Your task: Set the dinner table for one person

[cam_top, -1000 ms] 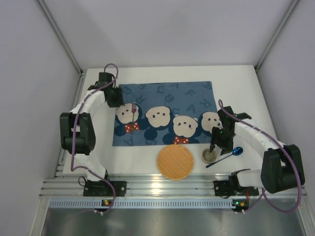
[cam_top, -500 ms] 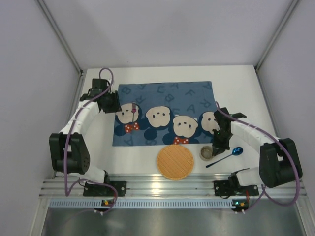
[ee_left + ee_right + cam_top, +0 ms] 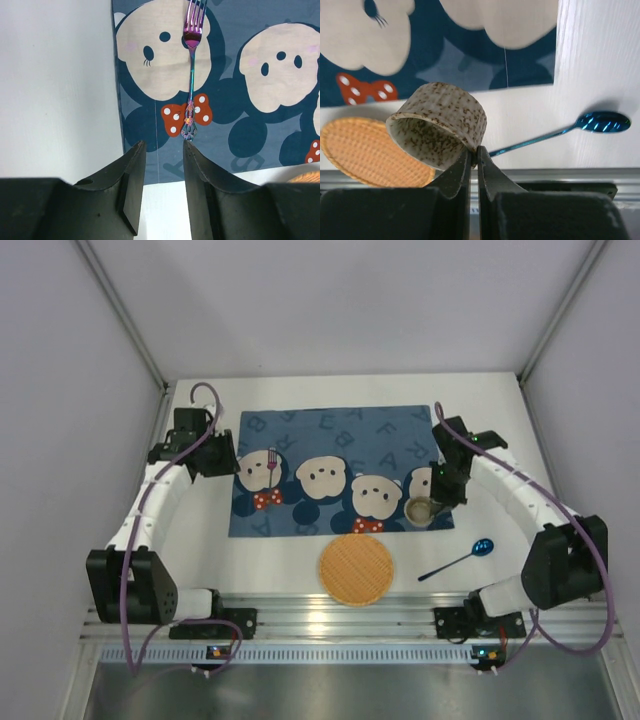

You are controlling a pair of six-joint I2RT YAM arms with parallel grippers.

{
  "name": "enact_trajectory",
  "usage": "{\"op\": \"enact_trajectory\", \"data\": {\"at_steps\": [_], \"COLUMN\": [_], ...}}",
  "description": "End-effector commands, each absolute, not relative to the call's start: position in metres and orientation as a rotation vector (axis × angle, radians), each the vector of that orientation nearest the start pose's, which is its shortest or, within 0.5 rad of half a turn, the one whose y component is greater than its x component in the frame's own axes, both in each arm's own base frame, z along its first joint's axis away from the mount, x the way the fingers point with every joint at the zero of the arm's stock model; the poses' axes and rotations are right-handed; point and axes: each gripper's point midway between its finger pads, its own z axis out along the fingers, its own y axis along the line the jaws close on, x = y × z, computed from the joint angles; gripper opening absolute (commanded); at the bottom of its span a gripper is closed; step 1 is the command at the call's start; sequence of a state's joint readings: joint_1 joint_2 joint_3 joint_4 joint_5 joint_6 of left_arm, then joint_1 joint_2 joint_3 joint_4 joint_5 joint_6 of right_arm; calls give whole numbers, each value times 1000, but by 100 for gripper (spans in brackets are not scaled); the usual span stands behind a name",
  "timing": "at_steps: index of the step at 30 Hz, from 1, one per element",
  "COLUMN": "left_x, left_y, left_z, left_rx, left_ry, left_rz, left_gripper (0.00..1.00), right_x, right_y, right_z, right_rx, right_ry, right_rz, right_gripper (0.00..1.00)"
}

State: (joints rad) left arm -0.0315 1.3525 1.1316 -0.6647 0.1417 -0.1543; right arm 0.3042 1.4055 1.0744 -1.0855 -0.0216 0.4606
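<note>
Dinner table (image 3: 500, 405) below, right gripper (image 3: 474, 152) pinches the speckled cup (image 3: 442, 120), apparently lifted.

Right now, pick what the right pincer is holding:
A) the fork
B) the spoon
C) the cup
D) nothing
C: in the right wrist view the right pincer is shut on the rim of the cup, holding it tilted above the table, while the spoon lies loose on the table.
</note>
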Motion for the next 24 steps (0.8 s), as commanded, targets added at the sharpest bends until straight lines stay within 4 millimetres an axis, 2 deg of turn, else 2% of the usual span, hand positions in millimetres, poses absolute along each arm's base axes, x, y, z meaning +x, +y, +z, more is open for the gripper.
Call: {"op": "enact_trajectory", "data": {"at_steps": [1,2,3,4,5,6,7,8,9,10,11,12,13,14,15,16,17,18,19,20,21,24], "left_x": [331,330,328,327,324,322,321,316,314,311,308,300,296,292,285,280,276,271,264,259,256,241], "left_y": [-38,-38,-36,-35,-35,-33,-33,-32,-26,-23,-22,-21,-16,-17,-17,-16,-16,-18,-18,-18,-18,-17], "left_z": [170,170,169,169,168,167,166,165,164,163,163,160,158,159,158,157,162,163,162,168,169,173], "left_rx": [-70,-63,-68,-71,-76,-79,-89,-144,-184,-232,-292,-327,-366,-401,-417,-431,-444,-442,-445,-445,-446,-447], "left_ry": [2449,2449,2453,2453,2458,2461,2463,2469,2474,2482,2486,2519,2527,2527,2541,2545,2524,2522,2531,2507,2504,2491], "left_rz": [-239,-237,-224,-216,-214,-206,-203,-200,-165,-145,-145,-134,-100,-105,-104,-102,-108,-116,-117,-123,-127,-128], "left_gripper": [41,42,42,43,44,46,47,50,55,57,59,62,63,64,64,66,67,67,68,68,68,68], "right_x": [250,269,280,293,317,331,357,371,384,410,419,430,447,455,462,473,479,485,490,493,495,502], "right_y": [84,86,87,88,90,93,98,98,99,100,100,102,109,107,109,113,111,112,111,110,109,103], "right_z": [121,132,124,126,140,130,148,150,135,153,151,130,140,135,113,115,109,95,91,85,73,52], "right_rx": [169,180,185,195,215,233,237,260,282,299,327,352,356,404,430,442,478,496,508,528,544,588], "right_ry": [2937,2899,2929,2918,2863,2889,2824,2813,2848,2781,2787,2831,2795,2802,2840,2820,2819,2830,2823,2821,2832,2839], "right_rz": [37,62,54,59,84,81,121,124,115,143,145,155,217,236,248,287,298,303,312,313,302,305], "right_gripper": [0,0,0,0,0,0,0,0,0,0,0,0,0,0,0,0,0,0,0,0,0,0]}}
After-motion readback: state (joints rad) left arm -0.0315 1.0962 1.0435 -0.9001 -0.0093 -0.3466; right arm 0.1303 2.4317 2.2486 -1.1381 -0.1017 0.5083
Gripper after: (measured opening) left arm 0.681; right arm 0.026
